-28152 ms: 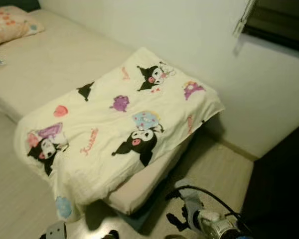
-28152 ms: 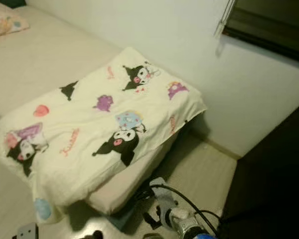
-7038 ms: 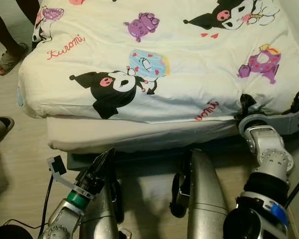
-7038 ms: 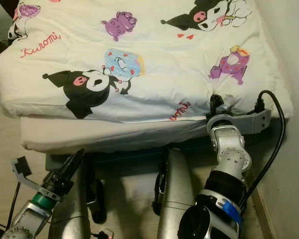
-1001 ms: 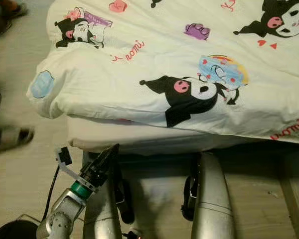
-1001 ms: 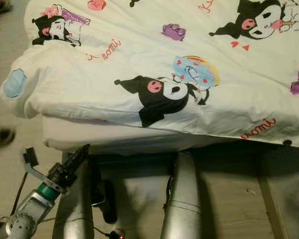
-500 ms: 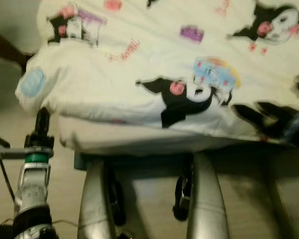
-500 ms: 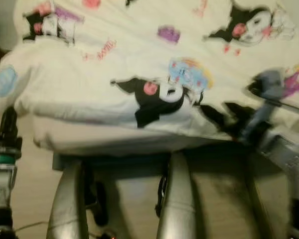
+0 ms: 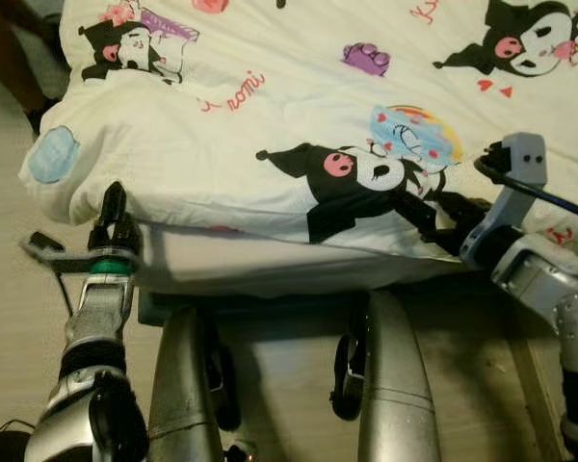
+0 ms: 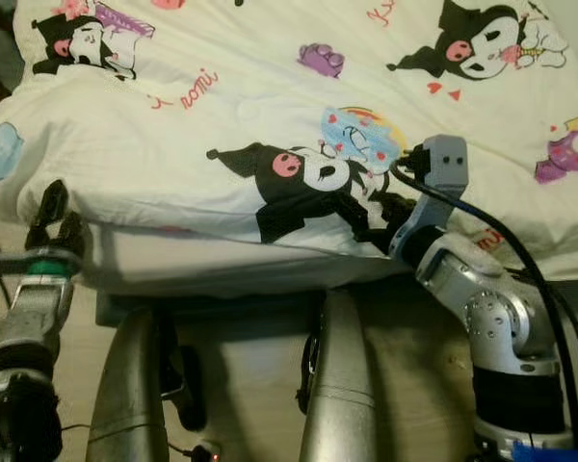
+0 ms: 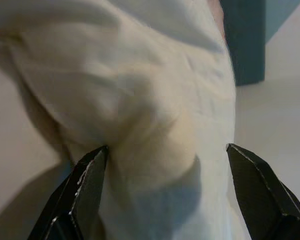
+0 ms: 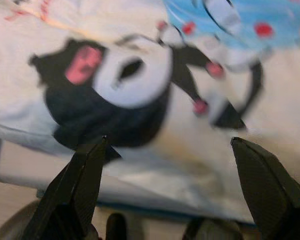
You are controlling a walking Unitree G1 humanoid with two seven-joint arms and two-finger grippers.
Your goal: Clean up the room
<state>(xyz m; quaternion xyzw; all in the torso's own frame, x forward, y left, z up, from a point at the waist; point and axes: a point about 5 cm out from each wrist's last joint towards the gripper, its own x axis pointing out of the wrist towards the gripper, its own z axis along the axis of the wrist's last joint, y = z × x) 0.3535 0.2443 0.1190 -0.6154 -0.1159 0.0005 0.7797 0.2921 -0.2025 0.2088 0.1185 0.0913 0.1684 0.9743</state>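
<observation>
The cream cartoon-print blanket (image 9: 299,106) lies spread over the bed, and its front edge hangs down toward both grippers. The left gripper (image 9: 114,214) is up at the blanket's left front corner, with its fingers (image 11: 85,187) spread wide on each side of a soft fold of the cloth. It is not squeezing the fold. The right gripper (image 9: 433,214) is at the front edge too, just by the black cartoon character (image 9: 352,183) and the blue picture (image 9: 416,135). Its fingers (image 12: 77,185) are wide open as well, and hold nothing. Under the blanket is the pale mattress (image 9: 270,265). Below that, the robot's two silver legs (image 9: 395,385) stand on the light wooden floor (image 9: 19,279). A person's leg (image 9: 10,58) is beside the bed, at the far left.
</observation>
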